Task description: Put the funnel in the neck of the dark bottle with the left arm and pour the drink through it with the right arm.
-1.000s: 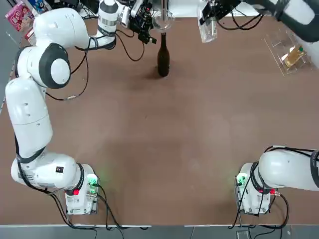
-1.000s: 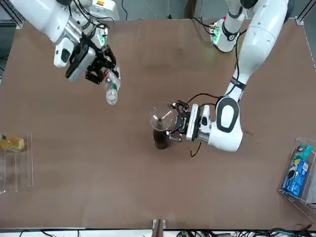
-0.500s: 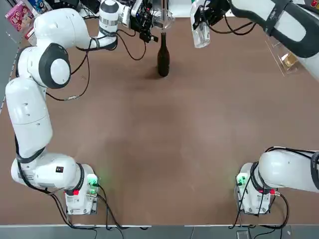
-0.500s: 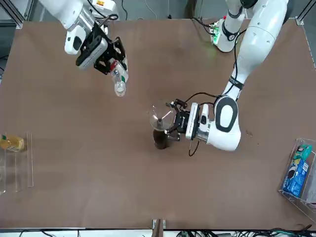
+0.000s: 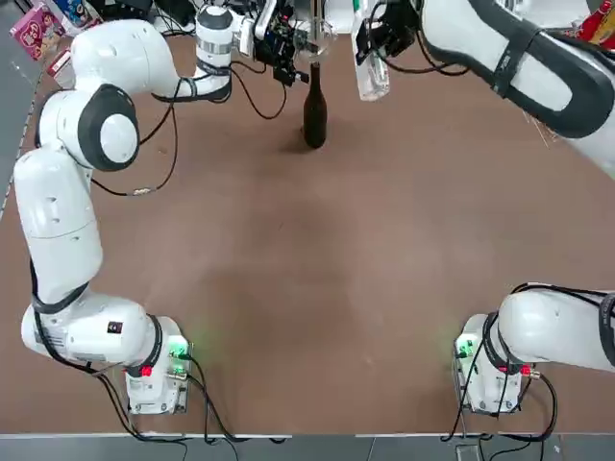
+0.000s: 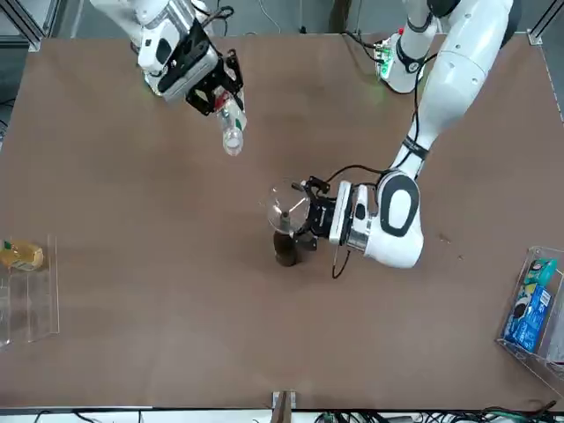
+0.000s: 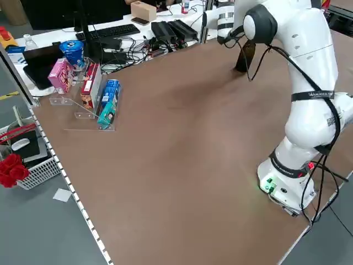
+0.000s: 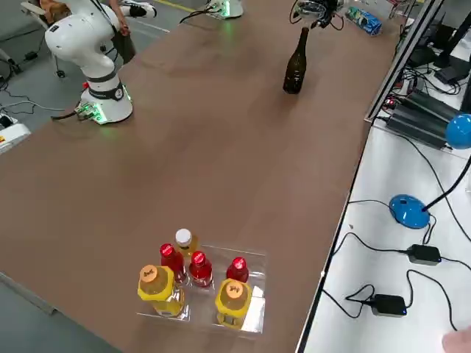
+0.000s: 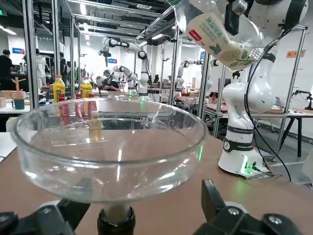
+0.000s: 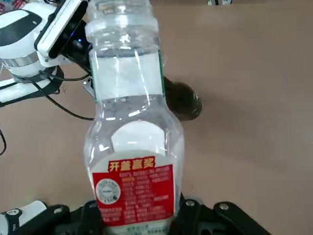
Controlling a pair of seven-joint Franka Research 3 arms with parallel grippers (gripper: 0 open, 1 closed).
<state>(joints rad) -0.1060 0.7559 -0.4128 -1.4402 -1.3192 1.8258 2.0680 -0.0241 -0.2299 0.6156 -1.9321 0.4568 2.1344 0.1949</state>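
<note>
1. Clear plastic for the funnel, spout down in the neck of the dark bottle, upright on the table.
2. At L gripper: fingers apart, w/ funnel and bottle neck between, below funnel rim.
3. At R gripper: clamped on the drink, tilted, held off table, near funnel but apart; red-and-white label.
4. On robot's R side of table: clear tray w/ red-capped btls & yellow-wrapped btls.
5. On L side: another clear tray w/ blue box.
</note>
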